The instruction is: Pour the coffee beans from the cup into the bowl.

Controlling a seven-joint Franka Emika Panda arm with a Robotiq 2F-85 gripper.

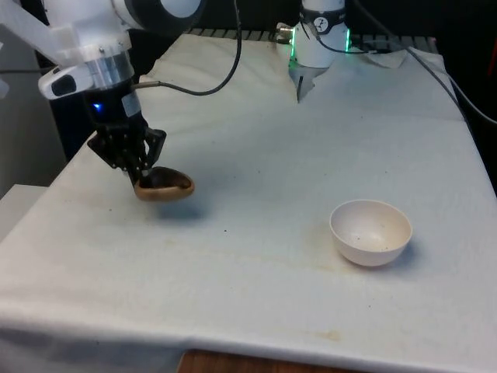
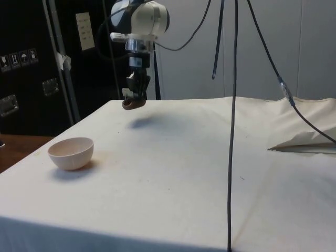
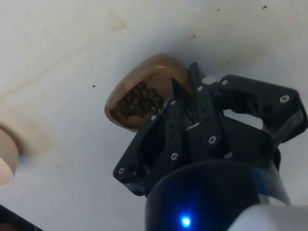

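brown wooden cup [image 1: 165, 186] – dark brown beans [image 3: 139, 98] inside. cream bowl [image 1: 370, 231], plain. black gripper [image 1: 142, 173], white cloth [image 1: 256, 256].

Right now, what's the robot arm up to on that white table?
The arm's tool is shut on the rim of a small brown wooden cup and holds it in the air above the cloth. The wrist view shows coffee beans inside the cup. The pale bowl sits apart on the cloth, towards the front view's right, with no pile of beans in it, so the pour is not yet done.
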